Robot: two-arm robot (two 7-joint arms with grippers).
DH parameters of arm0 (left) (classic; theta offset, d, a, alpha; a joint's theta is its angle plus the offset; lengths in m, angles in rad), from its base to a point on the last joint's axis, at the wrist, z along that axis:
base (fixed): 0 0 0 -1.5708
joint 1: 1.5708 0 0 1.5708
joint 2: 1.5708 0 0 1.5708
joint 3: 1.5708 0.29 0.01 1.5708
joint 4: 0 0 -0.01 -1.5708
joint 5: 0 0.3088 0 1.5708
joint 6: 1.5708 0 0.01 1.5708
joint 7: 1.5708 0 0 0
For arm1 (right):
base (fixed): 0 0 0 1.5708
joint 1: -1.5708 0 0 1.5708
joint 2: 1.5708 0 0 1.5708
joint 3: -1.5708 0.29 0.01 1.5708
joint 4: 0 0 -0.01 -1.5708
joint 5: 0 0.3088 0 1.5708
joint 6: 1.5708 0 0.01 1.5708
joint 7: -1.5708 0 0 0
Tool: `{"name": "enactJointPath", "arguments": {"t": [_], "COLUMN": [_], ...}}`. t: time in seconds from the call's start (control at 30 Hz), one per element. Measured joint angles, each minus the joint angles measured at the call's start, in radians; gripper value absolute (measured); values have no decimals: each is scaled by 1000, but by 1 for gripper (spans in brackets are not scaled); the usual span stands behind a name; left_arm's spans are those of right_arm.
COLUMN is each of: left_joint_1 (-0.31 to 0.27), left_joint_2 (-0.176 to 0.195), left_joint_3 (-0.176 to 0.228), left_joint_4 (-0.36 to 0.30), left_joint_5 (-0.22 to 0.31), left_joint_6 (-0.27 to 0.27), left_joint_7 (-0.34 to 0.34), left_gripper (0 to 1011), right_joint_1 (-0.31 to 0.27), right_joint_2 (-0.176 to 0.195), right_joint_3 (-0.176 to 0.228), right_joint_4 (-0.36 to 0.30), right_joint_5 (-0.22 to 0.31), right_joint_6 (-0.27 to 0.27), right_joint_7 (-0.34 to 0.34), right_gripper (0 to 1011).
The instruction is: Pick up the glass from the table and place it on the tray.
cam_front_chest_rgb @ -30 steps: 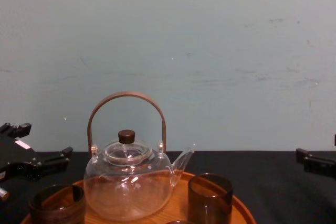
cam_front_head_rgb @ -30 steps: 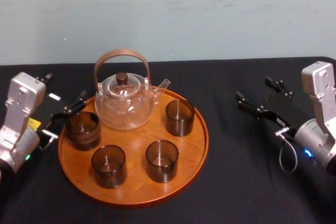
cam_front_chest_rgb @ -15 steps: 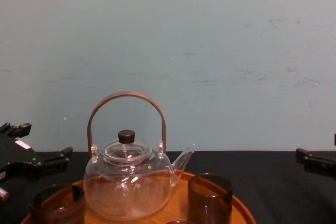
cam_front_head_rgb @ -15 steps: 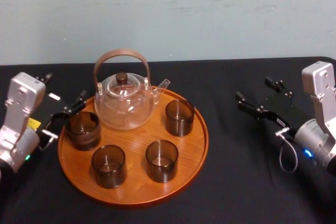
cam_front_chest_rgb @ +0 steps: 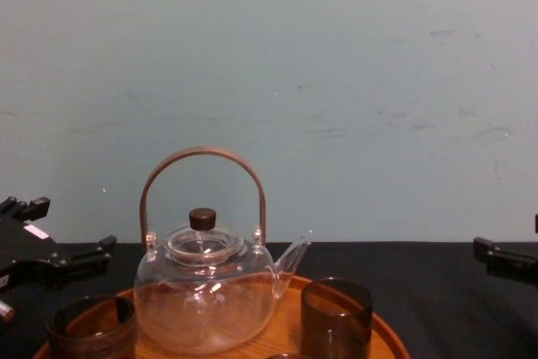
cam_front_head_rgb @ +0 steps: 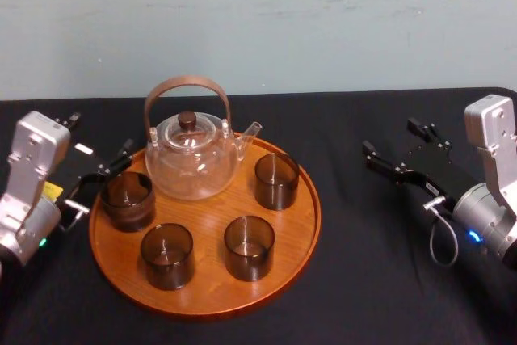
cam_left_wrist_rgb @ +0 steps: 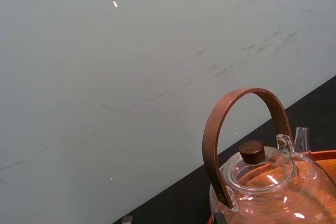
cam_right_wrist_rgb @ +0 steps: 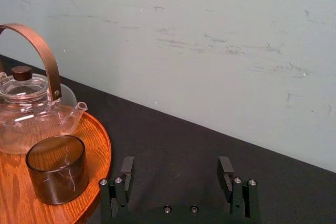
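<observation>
smoky-grey glass [cam_front_head_rgb: 127, 199] upright on left edge of wooden tray [cam_front_head_rgb: 206, 292] shared with clear teapot [cam_front_head_rgb: 192, 159], just beside spread, empty left claw [cam_front_head_rgb: 98, 136]; right claw [cam_front_head_rgb: 393, 139] spread above black counter [cam_front_head_rgb: 363, 264], well apart.

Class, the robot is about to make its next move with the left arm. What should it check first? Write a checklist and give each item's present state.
1. The glass stands upright inside the rim of the tray: ok.
2. The left gripper sits beside the glass with its jaws open, not clamping it: ok.
3. There is a gap between the left jaws and the glass, so the arm can pull away cleanly: cannot tell.
4. The teapot is upright on the tray, on the left arm's side: ok.
5. The right gripper is open over the table, apart from the tray: ok.
</observation>
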Motion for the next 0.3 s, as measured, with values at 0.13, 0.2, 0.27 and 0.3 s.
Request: {"name": "enactJointPath", "arguments": {"t": [0.13, 0.2, 0.27, 0.3], "left_joint_1": [0, 0, 0, 0], "left_joint_2": [0, 0, 0, 0], "left_joint_3": [0, 0, 0, 0], "left_joint_4": [0, 0, 0, 0], "left_joint_5": [0, 0, 0, 0], "left_joint_6": [0, 0, 0, 0], "left_joint_7": [0, 0, 0, 0], "left_gripper": [1001, 1001, 1001, 1001], "right_joint_1": [0, 0, 0, 0], "right_joint_2": [0, 0, 0, 0], "right_joint_3": [0, 0, 0, 0], "right_joint_4": [0, 0, 0, 0], "right_joint_5": [1, 1, 1, 1], "right_joint_6": [0, 0, 0, 0], "right_joint_7": [0, 1, 1, 1], "right_gripper": [1002, 1003, 1002, 1002]}}
